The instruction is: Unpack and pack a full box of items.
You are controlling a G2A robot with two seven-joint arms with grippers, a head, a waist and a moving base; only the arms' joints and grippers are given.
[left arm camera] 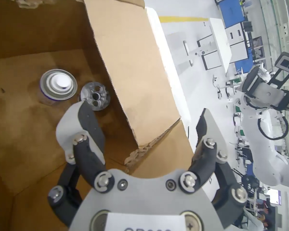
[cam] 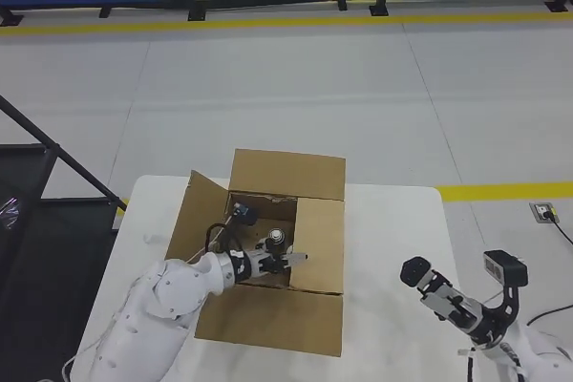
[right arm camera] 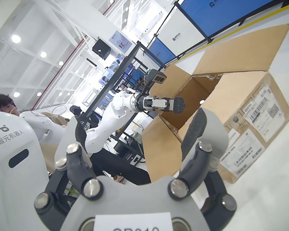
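Over the open mouth of the box, on the table, we found the left tool spread wide and holding nothing. We read the wide spread as readiness to take one of the items standing on the box floor.

Two stood upright side by side, almost touching: a white-topped can and a grey-topped can, both tucked near the foot of one flap. In the top view that flap folded in over roughly half the opening. We thought this was why the tool hung over the uncovered half.

Cans relative to the left tool: below and just ahead of it, not between its fingers. One finger hung close above the grey-topped can. The other appeared beyond the flap's edge in the wrist view, though we could not tell whether the tool truly straddled the flap. To our eye it needed to shift toward the cans and drop before closing.

Right tool: also wide and empty, held off the box's right side above the table, well apart from the cans. We took that as parking, to leave the left arm room.
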